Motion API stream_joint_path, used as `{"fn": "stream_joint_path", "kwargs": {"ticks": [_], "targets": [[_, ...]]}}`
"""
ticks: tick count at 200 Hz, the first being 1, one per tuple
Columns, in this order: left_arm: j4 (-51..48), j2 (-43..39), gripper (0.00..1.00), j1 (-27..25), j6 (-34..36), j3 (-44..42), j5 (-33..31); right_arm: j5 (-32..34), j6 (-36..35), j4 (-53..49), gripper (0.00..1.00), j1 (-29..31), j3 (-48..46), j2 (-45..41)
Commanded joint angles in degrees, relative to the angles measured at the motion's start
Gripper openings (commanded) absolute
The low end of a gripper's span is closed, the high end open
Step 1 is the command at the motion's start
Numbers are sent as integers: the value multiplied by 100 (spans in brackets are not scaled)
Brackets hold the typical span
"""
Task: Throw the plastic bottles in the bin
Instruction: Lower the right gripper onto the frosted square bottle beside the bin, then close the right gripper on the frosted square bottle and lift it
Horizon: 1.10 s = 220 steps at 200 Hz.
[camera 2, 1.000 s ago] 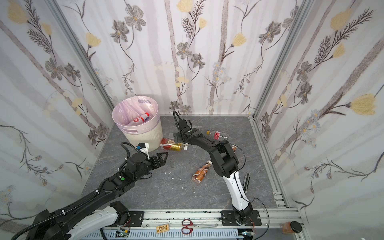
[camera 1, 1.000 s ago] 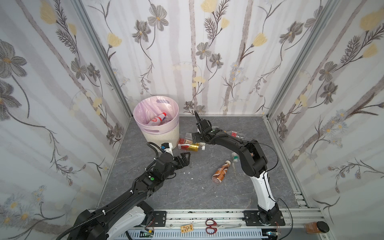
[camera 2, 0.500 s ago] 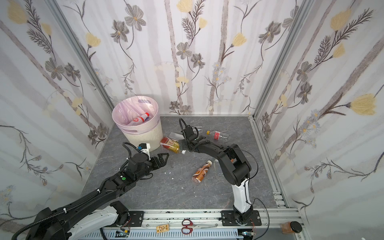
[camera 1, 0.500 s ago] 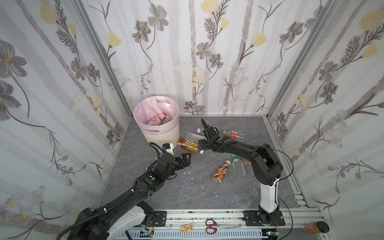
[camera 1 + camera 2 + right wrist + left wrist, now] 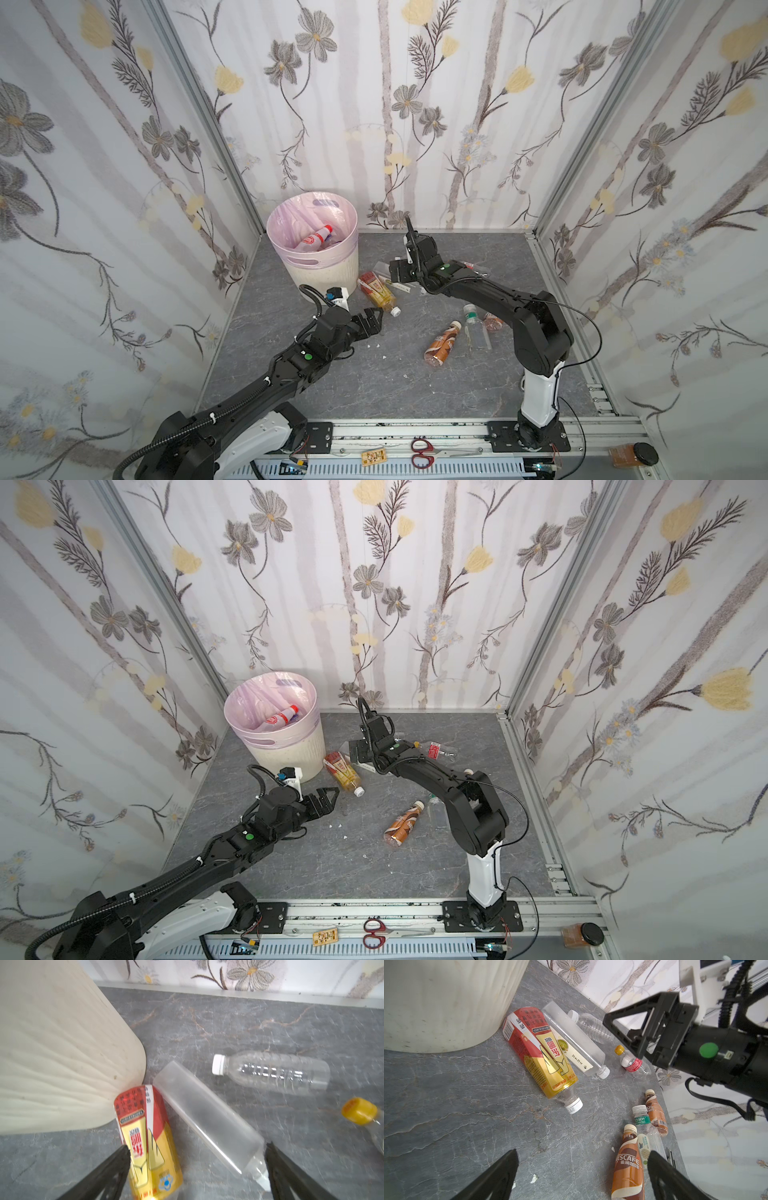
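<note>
The red-and-yellow labelled bottle (image 5: 376, 291) lies on its side on the grey bench (image 5: 332, 374). Its base touches the foot of the bin (image 5: 328, 276) and its white cap points away. In both top views its long axis runs from about 11 o'clock to 5 o'clock. A frosted square bottle (image 5: 575, 1036) lies alongside it on the far side from the bin, nearly parallel. Beyond that are a clear ribbed bottle (image 5: 274, 1073) and a small yellow-capped bottle (image 5: 631, 1061).

The bin stands at about 10 o'clock on the bench with at least one red-capped bottle (image 5: 318, 237) already in its pink liner. Out at 3 o'clock from the labelled bottle's cap, well apart, two brown coffee bottles (image 5: 442, 343) and a green-labelled clear one (image 5: 476, 328) lie in a loose cluster.

The left hand (image 5: 330, 799) sits low just beside the labelled bottle's cap, at roughly 8 o'clock of it. Its fingers are spread wide and it holds nothing. The right hand (image 5: 399, 272) hangs over the frosted bottle and the labelled bottle's base end, equally spread and empty. Its wrist view shows both bottles between its fingers (image 5: 112, 1172).

I'd judge either hand could take the labelled bottle. The right one looks better placed across the body, though its spread spans two bottles at once and could catch both.
</note>
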Motion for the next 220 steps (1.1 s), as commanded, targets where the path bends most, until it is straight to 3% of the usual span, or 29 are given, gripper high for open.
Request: {"fn": "stream_joint_path", "kwargs": {"ticks": [1,68,220], "targets": [[202,-31,100,-4,38,47,-97,-225,143,-14,100,-33,451,401],[190,-253,100,-5,107,-126,-103,-360,226,-407,100,-170,1179,1201],[202,-182,100,-4,160,-46,-69,-757,-291,-669,95,-209,370,991]]}}
